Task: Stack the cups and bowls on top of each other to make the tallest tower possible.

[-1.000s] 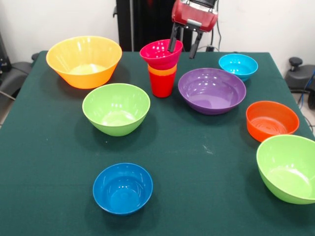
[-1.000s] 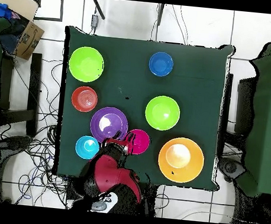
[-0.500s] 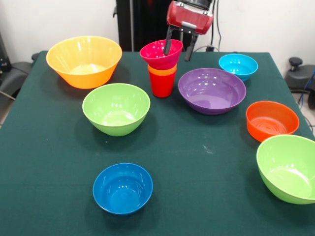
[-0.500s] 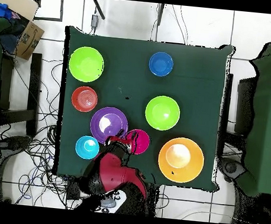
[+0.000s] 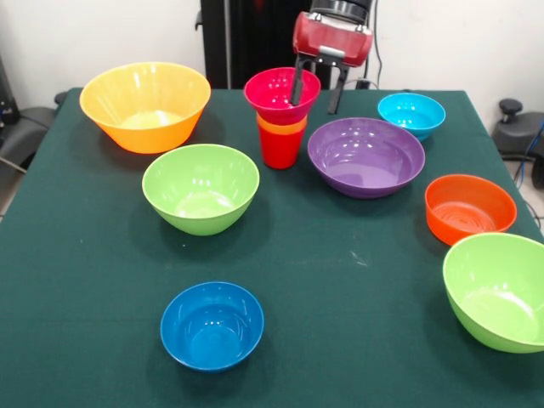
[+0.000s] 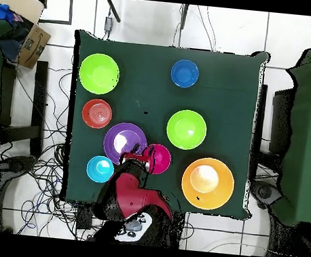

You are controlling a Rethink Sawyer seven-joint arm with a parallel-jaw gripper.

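Your gripper (image 5: 316, 92) stands spread astride the pink bowl's (image 5: 281, 92) rim, one finger inside. That bowl tops the tower (image 5: 280, 119); it hides the cups from overhead.

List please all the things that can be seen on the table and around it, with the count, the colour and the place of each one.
Tower: 1, pink bowl on orange cup on red cup, far middle of the front view.
Large bowl: 1, yellow-orange, far left.
Green bowls: 2, lime; one left of centre, one at the near right edge.
Purple bowl: 1, right of the tower.
Light blue bowl: 1, far right.
Orange bowl: 1, right side.
Dark blue bowl: 1, near middle.
Table: 1, dark green cloth.
Cardboard box: 1, brown, off the table in the overhead view.
Gripper: 1, red and black, open, astride the pink bowl's rim.
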